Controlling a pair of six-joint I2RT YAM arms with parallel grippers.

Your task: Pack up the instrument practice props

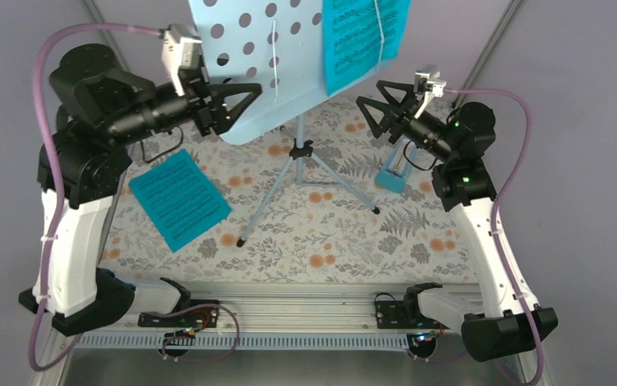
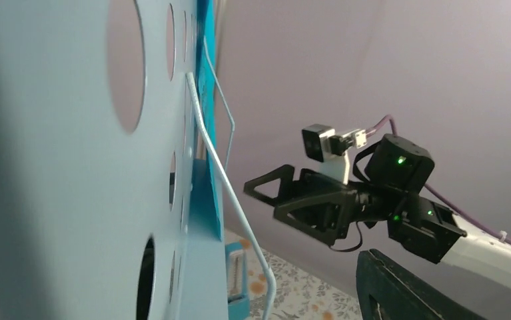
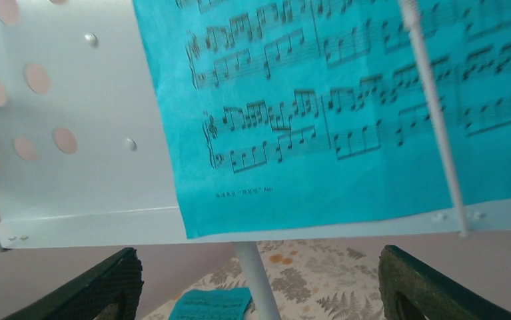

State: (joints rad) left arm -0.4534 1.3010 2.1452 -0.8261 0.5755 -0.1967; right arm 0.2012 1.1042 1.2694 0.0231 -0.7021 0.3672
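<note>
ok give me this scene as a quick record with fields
music stand: upright on the table, tripod legs spread
sheet on stand: turquoise, on the stand's right half
sheet on table: flat, left of the legs
metronome: right of the legs, partly hidden
left gripper: open, at the stand's lower left edge
right gripper: open, below the sheet on stand, empty

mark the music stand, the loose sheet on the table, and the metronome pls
music stand (image 1: 295,82), top view, lower desk panel.
loose sheet (image 1: 178,199), top view, page middle.
metronome (image 1: 391,178), top view, its turquoise base.
</note>
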